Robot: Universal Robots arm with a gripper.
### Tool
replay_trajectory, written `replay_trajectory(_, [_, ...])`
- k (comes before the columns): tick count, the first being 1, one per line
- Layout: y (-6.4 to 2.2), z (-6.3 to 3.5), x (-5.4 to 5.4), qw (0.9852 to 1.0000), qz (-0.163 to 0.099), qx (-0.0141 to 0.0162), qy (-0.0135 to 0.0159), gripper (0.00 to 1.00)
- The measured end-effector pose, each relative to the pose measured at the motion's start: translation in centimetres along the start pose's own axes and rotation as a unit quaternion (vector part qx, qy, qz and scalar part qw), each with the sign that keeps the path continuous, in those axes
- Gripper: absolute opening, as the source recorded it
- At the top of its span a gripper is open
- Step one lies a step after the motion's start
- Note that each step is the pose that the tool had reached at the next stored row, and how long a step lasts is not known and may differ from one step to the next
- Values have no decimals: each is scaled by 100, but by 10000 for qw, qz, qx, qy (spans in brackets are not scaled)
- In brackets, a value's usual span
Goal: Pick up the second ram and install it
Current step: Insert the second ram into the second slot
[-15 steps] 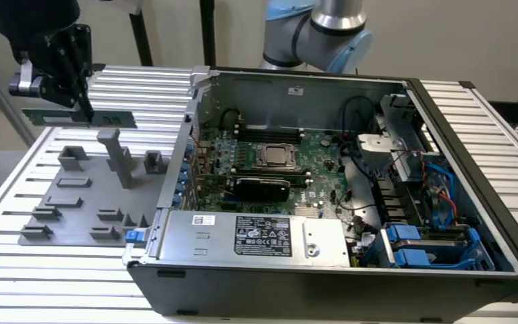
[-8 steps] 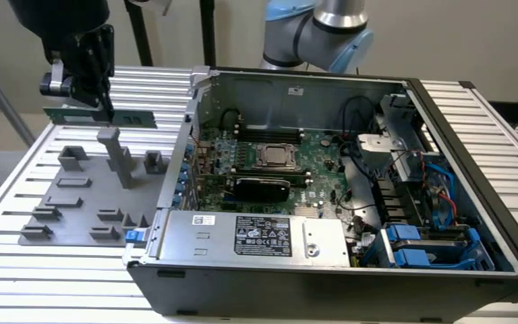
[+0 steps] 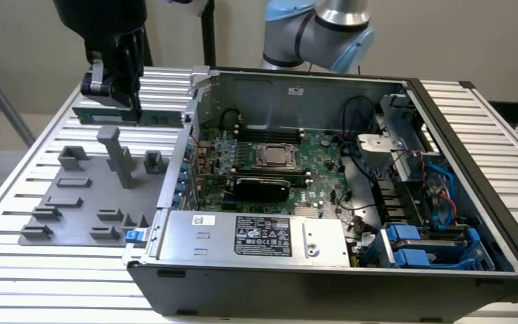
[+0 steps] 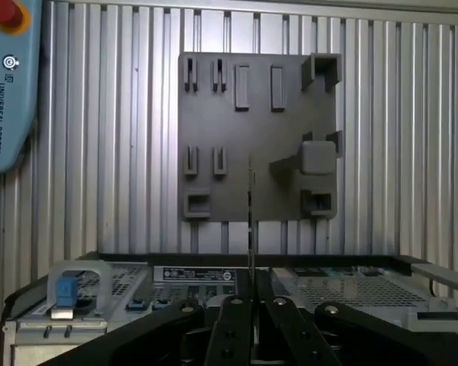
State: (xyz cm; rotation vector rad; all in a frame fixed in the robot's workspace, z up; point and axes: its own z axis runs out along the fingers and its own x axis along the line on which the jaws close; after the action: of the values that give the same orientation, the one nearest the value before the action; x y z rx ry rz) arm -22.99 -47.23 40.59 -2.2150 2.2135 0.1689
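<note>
Green ram stick (image 3: pixel 162 116): in the air, long edge level, above the gray fixture plate (image 3: pixel 77 210), beside the open computer case (image 3: pixel 331 287).
Pincer (image 3: pixel 115 101): clamped onto the stick.

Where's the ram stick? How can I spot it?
Find the big open computer case. Off its far corner, on the exterior view's left, the black gripper hangs near the gray fixture plate. The ram is the long flat green strip clamped in it, far slimmer than the motherboard in the case.
</note>
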Motion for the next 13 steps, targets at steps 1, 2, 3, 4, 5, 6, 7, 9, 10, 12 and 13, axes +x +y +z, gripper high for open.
replay_trajectory(1, [-45, -3, -3, 10000, 0, -2, 0, 0])
replay_trajectory(2, [-90, -6, -6, 10000, 0, -3, 0, 0])
replay_trajectory(3, [-135, -9, -10, 10000, 0, -5, -1, 0])
replay_trajectory(4, [-181, -12, -13, 10000, 0, -7, 0, 0])
replay_trajectory(5, [-225, -15, -17, 10000, 1, -9, -1, 0])
replay_trajectory(6, [-274, -18, -21, 10000, 1, -12, -1, 0])
replay_trajectory(7, [-318, -21, -24, 10000, 1, -14, -1, 0])
replay_trajectory(9, [-409, -27, -32, 10000, 1, -22, -1, 0])
replay_trajectory(10, [-453, -30, -35, 10000, 2, -28, -2, 0])
replay_trajectory(12, [-543, -35, -42, 10000, 3, -38, -4, 0])
replay_trajectory(13, [-589, -37, -45, 10000, 3, -44, -4, 0])
